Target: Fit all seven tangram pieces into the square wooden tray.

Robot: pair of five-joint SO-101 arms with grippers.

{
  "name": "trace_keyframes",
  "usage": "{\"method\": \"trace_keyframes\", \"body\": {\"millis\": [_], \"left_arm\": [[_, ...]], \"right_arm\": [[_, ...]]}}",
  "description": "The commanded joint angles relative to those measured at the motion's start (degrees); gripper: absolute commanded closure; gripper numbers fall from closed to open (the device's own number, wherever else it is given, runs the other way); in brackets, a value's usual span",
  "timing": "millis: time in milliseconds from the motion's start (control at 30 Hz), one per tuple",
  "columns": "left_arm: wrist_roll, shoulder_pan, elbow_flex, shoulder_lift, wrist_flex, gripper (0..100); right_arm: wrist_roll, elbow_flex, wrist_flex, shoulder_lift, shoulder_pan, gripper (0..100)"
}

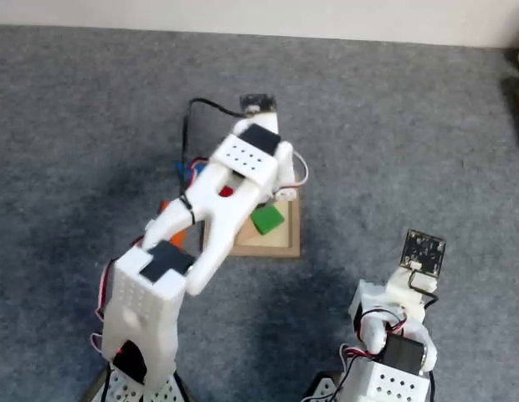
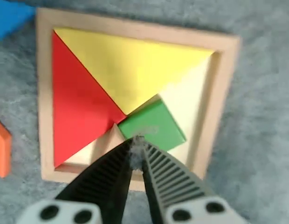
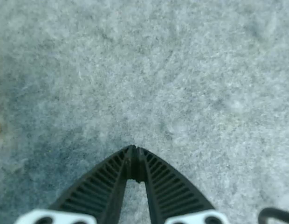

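Closest in, ribbed and black, my left gripper (image 2: 137, 145) is clenched, its two jaws pressed tip to tip with nothing between them that I can make out. Those tips hang right at one corner of the green square (image 2: 153, 129); whether they touch it I cannot tell. The green square sits inside the wooden tray (image 2: 227, 93), turned cornerwise to the tray's walls, its far corner by the spot where the yellow triangle (image 2: 135, 70) and the red triangle (image 2: 77, 107) meet. Those two large triangles lie flat, edge to edge along a diagonal seam, filling about half the tray. Pale bare floor shows beside the green square.

Seen from the high view, my left arm (image 1: 234, 180) stretches from 7 o'clock across the tray, covering much of it, and the green square peeks out on the arm's 4 o'clock side. On the grey carpet (image 1: 92, 109) outside the tray, a blue piece (image 2: 9, 18) lies just off the corner that red and yellow share, the tray's 10 o'clock corner from above. An orange piece (image 1: 177, 238) lies near the 8 o'clock corner, partly under my arm.

My right gripper (image 3: 136, 156) is clenched too, jaws closed on nothing, hovering over carpet. My right arm (image 1: 393, 352) is folded back at the tray's 4 o'clock, well apart from it.
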Motion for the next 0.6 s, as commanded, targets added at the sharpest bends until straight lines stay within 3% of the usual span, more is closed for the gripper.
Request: {"method": "trace_keyframes", "body": {"millis": [0,567], "left_arm": [[-0.5,-0.2,-0.7,1.8,-0.6,99],[-2.6,-9.2,-3.4,6.2,-0.1,99]], "right_arm": [[0.7,6.6,-1.0,-0.4,0.8,99.3],[0.7,6.6,-1.0,-0.4,0.8,99.3]]}}
